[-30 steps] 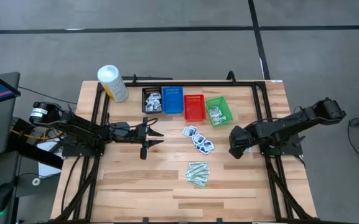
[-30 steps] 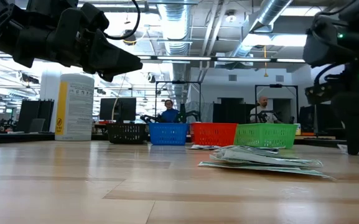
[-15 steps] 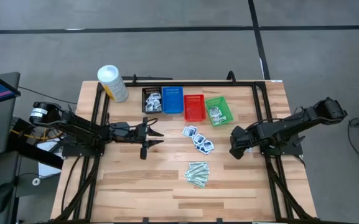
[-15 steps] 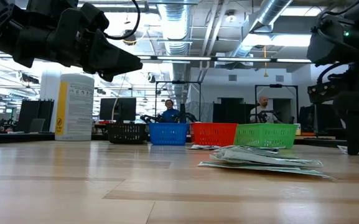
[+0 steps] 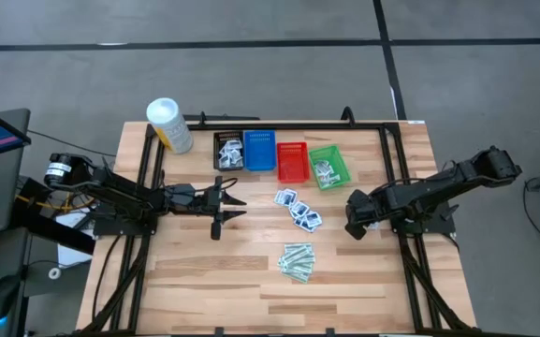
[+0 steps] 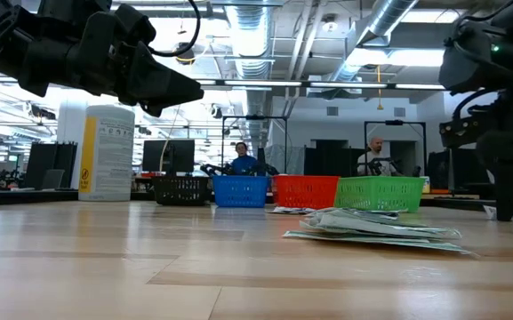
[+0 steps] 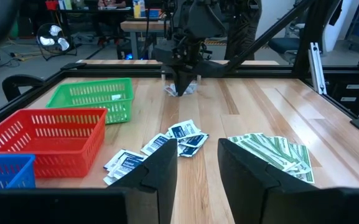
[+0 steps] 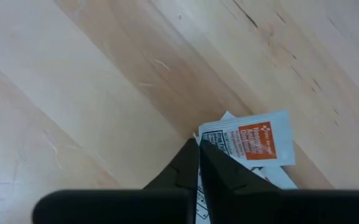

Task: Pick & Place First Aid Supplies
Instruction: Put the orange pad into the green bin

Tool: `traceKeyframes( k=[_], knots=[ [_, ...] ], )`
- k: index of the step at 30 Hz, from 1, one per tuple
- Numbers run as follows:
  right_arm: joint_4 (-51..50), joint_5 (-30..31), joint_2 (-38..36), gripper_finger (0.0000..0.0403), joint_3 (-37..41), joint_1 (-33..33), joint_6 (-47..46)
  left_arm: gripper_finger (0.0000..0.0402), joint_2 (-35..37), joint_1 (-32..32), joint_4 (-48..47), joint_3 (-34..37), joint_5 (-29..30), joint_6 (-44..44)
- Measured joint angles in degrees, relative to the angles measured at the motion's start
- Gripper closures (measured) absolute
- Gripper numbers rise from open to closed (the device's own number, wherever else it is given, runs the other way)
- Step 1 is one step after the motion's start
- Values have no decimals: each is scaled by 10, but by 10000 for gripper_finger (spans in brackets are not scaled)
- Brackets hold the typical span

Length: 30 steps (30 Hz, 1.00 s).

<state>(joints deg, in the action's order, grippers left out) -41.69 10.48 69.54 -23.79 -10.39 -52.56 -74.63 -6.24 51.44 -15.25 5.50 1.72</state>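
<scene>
Along my worktop's far edge sit black, blue, red and green mesh baskets; a white tub stands at its far-left corner.

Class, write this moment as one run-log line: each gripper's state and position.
right gripper: shut on white packet with orange-red print, at table level | left gripper: open, above wooden table, waiting

Grey tiled floor, exposed ceiling ducts w/ strip lights — workbenches, monitors behind.
</scene>
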Motion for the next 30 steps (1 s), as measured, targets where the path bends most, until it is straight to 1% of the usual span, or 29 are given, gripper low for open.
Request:
traceKeyframes(
  k=[5,11,16,22,25,30],
  knots=[
    [-41,2,4,399,-39,0,1,286,0,0,0,0,0,0],
    [-108,51,1,401,-102,-1,9,286,0,0,0,0,0,0],
    [-110,85,1,402,-143,-1,32,286,0,0,0,0,0,0],
    [-95,144,1,402,-192,-1,67,286,0,0,0,0,0,10],
    [-72,168,0,402,-209,-1,95,286,0,0,0,0,0,10],
    [17,205,0,402,-215,5,183,286,0,0,0,0,0,10]
  ],
)
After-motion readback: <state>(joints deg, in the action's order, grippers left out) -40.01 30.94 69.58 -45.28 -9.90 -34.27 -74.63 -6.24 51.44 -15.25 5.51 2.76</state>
